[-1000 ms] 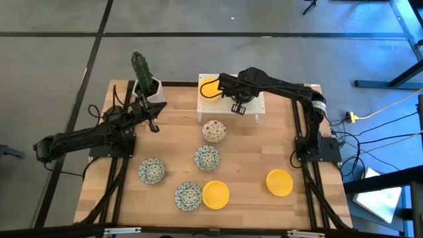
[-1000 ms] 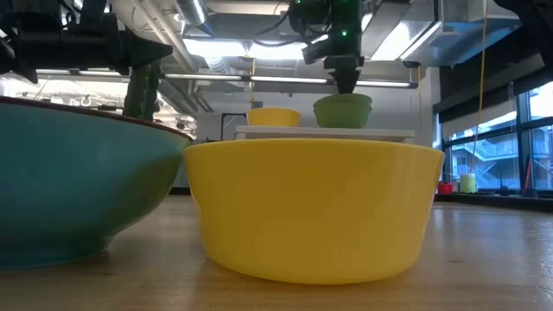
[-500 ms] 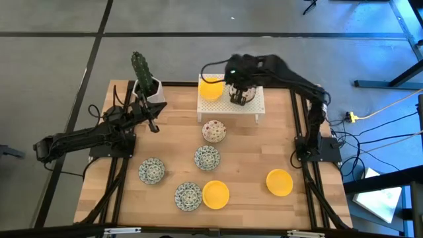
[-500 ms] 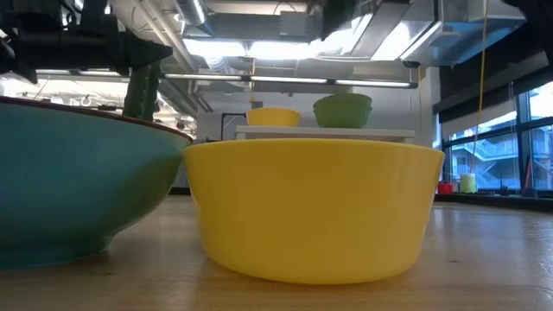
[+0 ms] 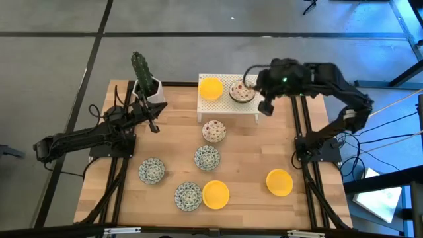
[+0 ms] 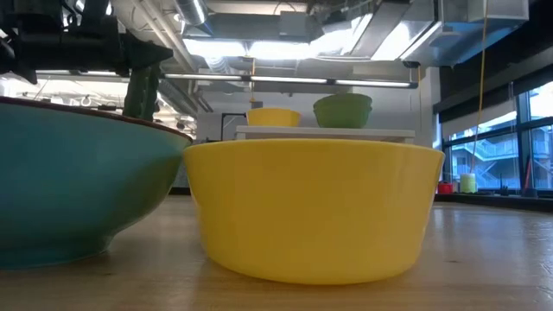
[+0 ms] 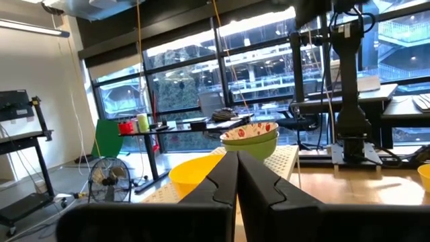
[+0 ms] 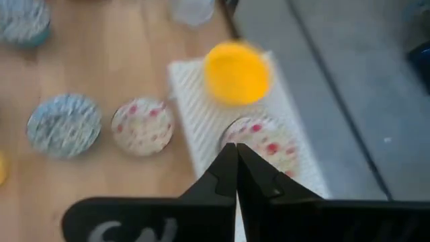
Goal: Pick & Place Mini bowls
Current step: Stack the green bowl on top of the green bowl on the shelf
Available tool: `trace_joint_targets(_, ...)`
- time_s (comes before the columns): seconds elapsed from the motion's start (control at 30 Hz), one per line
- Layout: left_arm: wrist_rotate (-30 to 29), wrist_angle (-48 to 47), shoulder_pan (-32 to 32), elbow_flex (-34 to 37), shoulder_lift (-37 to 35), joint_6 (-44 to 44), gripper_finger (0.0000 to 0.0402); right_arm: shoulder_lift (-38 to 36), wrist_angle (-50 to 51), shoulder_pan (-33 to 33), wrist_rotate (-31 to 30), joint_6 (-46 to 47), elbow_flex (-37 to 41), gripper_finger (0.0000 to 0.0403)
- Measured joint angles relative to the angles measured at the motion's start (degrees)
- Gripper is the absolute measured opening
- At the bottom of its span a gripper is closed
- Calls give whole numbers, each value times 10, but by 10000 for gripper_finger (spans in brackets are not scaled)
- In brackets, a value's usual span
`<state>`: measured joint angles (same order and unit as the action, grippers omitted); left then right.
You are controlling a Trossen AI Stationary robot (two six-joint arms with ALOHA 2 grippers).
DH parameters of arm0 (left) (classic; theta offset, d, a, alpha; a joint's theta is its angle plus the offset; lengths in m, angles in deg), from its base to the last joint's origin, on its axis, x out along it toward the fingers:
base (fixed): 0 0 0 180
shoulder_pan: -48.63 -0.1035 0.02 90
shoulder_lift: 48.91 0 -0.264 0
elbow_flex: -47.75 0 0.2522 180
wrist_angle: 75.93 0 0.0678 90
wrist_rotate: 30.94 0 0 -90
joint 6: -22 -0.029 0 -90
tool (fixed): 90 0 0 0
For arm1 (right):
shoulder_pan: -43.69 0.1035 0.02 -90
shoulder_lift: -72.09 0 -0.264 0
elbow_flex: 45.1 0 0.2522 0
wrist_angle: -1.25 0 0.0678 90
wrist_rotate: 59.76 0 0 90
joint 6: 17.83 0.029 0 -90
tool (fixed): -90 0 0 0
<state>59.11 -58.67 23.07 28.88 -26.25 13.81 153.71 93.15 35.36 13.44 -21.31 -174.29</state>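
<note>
- Wooden worktop: six mini bowls spread on it, three more on white rack.
- Right gripper shut, empty, by rack; left gripper shut, near cactus pot.
- Bowls prob. light, hard, slick, chippable; pinch at rim.

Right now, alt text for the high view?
Right gripper, shut and empty, hangs beside the white rack holding a yellow bowl and two stacked floral bowls. Six more bowls sit on the wooden table; left gripper waits by the cactus pot.
</note>
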Motion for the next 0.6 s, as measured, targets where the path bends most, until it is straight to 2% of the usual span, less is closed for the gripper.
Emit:
trace_joint_targets(0.17, 0, 2, 0, 0, 0, 0, 2, -4, -55, 28, 100, -31, 116, 5)
trace_joint_targets(0.37, 0, 5, 0, 0, 0, 0, 7, 15, -243, 45, 190, -90, 256, 19)
trace_joint_targets(0.47, 0, 5, 0, 0, 0, 0, 4, 35, -314, 54, 209, -99, 287, 31)
trace_joint_targets(0.6, 0, 5, 0, 0, 0, 0, 1, 78, -321, 66, 187, -126, 298, 67)
